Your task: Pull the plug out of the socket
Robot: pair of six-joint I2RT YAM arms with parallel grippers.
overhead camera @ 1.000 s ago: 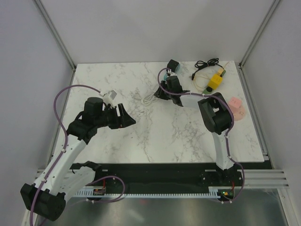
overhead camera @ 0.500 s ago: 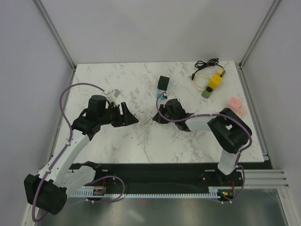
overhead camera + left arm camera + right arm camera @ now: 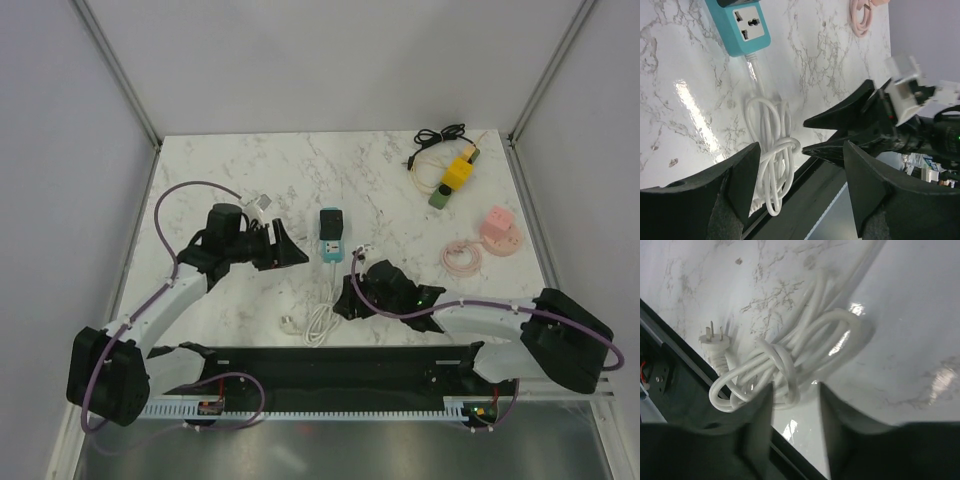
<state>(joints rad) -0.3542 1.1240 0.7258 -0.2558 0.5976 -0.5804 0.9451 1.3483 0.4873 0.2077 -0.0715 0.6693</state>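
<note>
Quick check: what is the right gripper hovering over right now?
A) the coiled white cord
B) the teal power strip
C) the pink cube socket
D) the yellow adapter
A: the right wrist view shows the coiled white cord just beyond the right gripper, whose fingers are apart and hold nothing.

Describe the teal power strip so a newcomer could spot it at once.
On the white marble table, look near the middle. There lies a teal power strip, a dark plug at its far end and a white cord trailing to a coil by the near edge. The yellow socket and pink socket sit far right; only this one is teal.
</note>
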